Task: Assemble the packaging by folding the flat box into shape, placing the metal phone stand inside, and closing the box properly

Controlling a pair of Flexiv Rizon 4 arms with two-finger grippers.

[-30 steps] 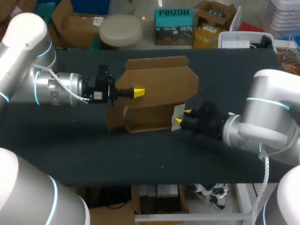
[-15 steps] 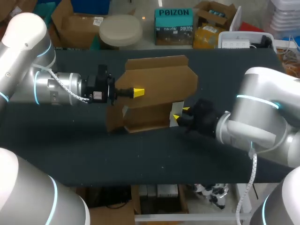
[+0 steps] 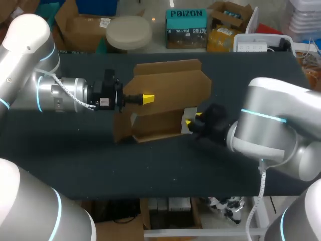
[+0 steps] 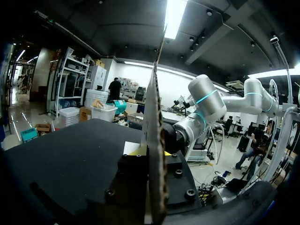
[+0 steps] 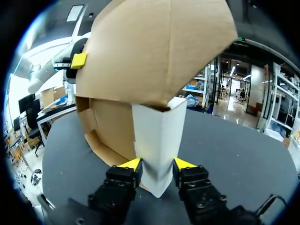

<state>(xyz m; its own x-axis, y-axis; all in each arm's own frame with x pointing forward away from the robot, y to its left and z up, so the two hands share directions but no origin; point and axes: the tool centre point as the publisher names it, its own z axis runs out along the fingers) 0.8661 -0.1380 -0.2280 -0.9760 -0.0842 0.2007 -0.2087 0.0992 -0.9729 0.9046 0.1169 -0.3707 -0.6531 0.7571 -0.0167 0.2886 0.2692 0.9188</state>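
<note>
A brown cardboard box (image 3: 168, 88) stands half folded in the middle of the table, its tall lid panel upright. My left gripper (image 3: 148, 99) is shut on that upright panel from the left. In the left wrist view the panel (image 4: 154, 140) runs edge-on between the fingers of my left gripper (image 4: 152, 154). My right gripper (image 3: 189, 122) is at the box's right front corner. In the right wrist view my right gripper (image 5: 157, 165) is part open around a pale side flap (image 5: 157, 140), one yellow tip on each face. No phone stand shows in any view.
The box rests on the dark table top (image 3: 150, 165), with bare surface in front of it and to both sides. My right arm's large elbow (image 3: 271, 130) hangs over the table's right front part.
My right arm has moved left and slightly back, carrying the pale flap in toward the box, with its fingers closing a little on it. The left arm and the lid panel have kept still.
</note>
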